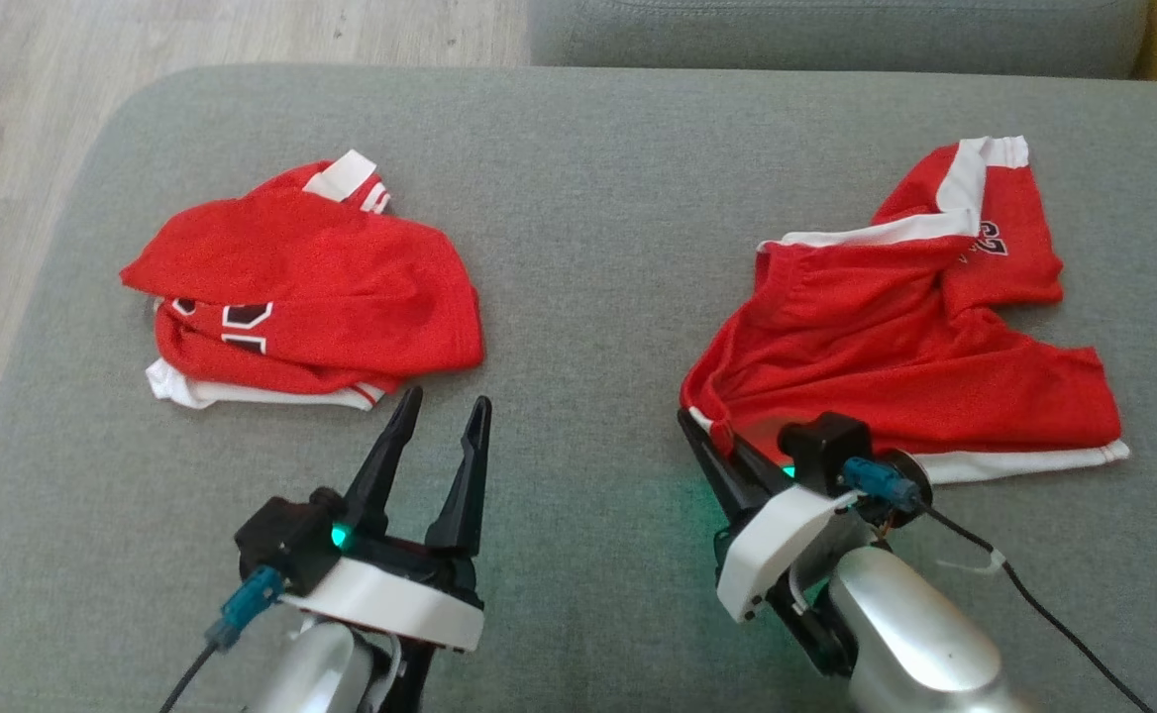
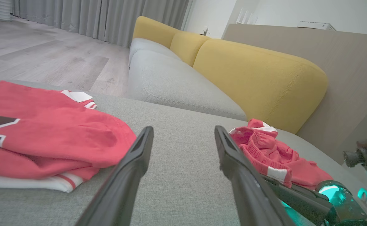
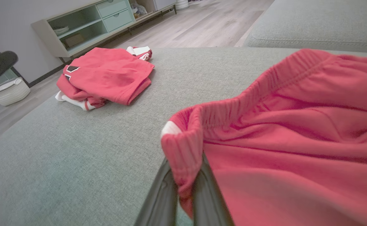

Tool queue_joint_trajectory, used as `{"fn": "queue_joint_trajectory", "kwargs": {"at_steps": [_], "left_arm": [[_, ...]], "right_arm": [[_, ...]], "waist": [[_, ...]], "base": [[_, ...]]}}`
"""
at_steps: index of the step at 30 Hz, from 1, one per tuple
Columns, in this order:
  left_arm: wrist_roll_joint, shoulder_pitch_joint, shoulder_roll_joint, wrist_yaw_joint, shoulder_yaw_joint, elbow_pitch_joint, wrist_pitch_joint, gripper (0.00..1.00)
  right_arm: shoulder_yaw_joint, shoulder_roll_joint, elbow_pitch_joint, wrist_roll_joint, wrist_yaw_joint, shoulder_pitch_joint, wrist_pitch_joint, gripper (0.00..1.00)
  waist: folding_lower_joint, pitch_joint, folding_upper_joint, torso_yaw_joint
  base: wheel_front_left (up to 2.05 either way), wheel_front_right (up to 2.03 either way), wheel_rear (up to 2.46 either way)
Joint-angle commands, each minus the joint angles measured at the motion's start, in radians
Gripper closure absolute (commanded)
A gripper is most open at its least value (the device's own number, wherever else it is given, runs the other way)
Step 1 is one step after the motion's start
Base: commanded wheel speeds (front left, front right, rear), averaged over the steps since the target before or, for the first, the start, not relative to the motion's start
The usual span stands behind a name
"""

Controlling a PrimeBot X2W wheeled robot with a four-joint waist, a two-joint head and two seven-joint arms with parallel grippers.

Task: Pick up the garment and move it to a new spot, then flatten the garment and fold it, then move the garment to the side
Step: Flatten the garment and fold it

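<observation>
The fingertips of the right gripper are mostly hidden by the elastic waistband corner of the red shorts, on which they are clamped tight. The left gripper is held spread wide with nothing between its fingers, just short of a folded red garment. Both garments are laid well apart on the grey cushion. Their dark lettering is partly buried in folds.
</observation>
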Motion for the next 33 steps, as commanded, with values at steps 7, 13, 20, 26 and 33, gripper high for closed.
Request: {"fn": "queue_joint_trajectory", "kwargs": {"at_steps": [7,13,20,26,33], "left_arm": [[0.004,-0.003,0.012,-0.006,0.061,-0.029,-0.01,0.0],[0.012,0.015,0.008,-0.006,0.079,-0.037,-0.01,0.0],[0.021,0.028,0.01,-0.006,0.09,-0.047,-0.01,0.0],[0.022,0.013,0.014,-0.006,0.074,-0.05,-0.01,0.0],[0.02,-0.011,0.019,-0.006,0.055,-0.05,-0.01,0.0]], "right_arm": [[0.003,0.005,-0.027,-0.003,-0.001,-0.036,-0.052,0.0],[-0.152,0.005,-0.072,-0.062,-0.001,0.012,-0.085,0.0],[-0.461,0.005,-0.183,-0.154,-0.001,0.139,-0.094,0.0],[-0.611,0.005,-0.212,-0.201,-0.001,0.178,-0.036,0.0],[-0.729,0.005,-0.15,-0.253,-0.001,0.117,0.058,0.0]], "waist": [[0.0,-0.033,0.0,-0.039],[0.0,-0.062,0.0,-0.091],[0.0,-0.06,0.0,-0.148],[0.0,-0.028,0.0,-0.173],[0.0,0.006,0.0,-0.164]], "base": [[0.0,0.0,0.0],[0.0,0.0,0.0],[0.0,0.0,0.0],[0.0,0.0,0.0],[0.0,0.0,0.0]]}}
